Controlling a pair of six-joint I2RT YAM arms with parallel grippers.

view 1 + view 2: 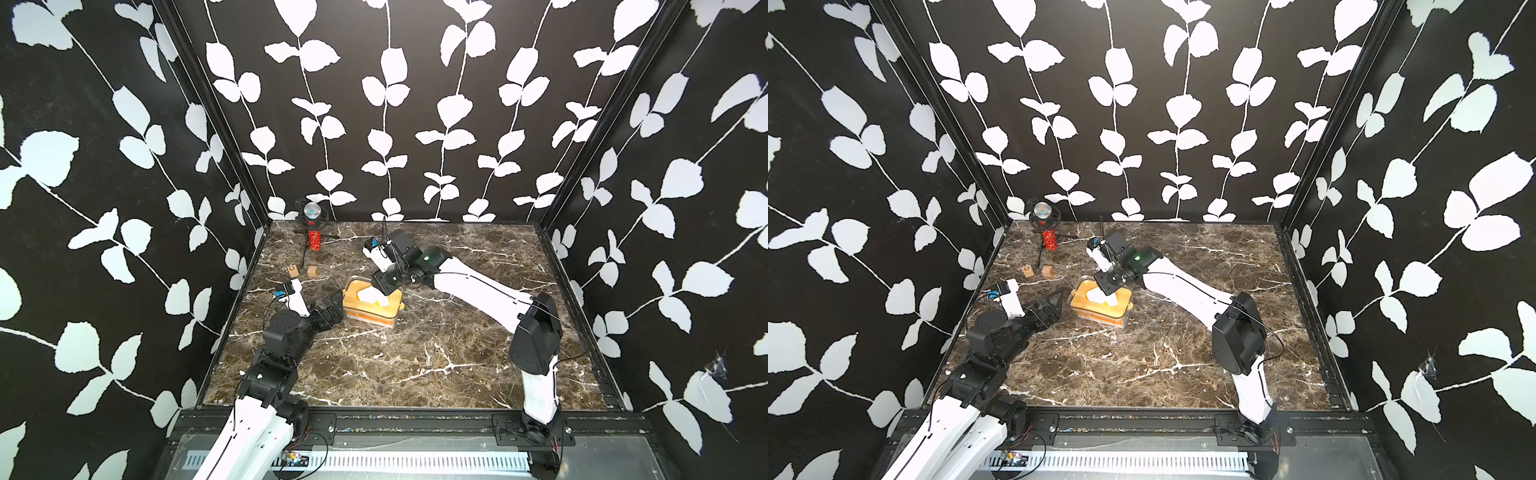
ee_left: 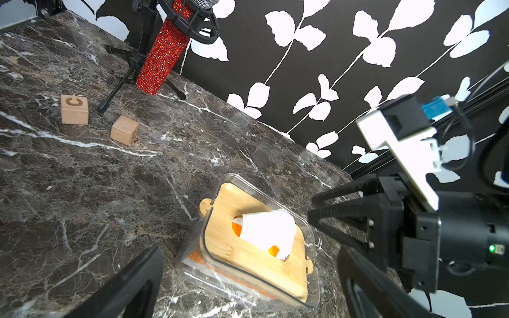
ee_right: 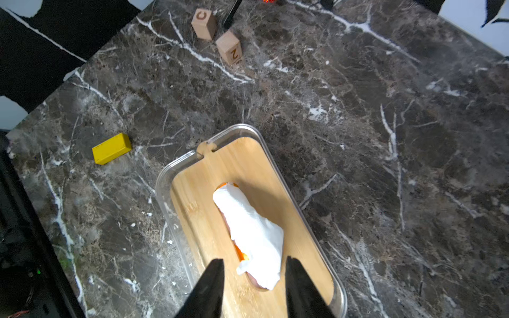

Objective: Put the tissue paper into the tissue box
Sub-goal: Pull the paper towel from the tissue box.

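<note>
Pack (image 3: 242,256) in box (image 3: 165,176), lid (image 3: 248,165) on, sheet (image 3: 250,228) through slot. Right pincer (image 3: 254,260) half-open over sheet, holding nothing; left pincer (image 2: 248,250) wide. Not done yet; next, close right pincer on sheet again.

Three walls papered black with white leafy vines close in the scene: the back wall (image 1: 395,104) on the far side, the left wall (image 1: 83,208) and the right wall (image 1: 685,208). A black metal left post (image 1: 217,120) and right post (image 1: 604,116) run up the two far corners. Between the walls lies a dark brown marble surface (image 1: 415,361) with white veins, evenly lit. A black metal rail (image 1: 395,424) runs along its near edge. Nearer still is a white slotted strip (image 1: 395,461).
</note>
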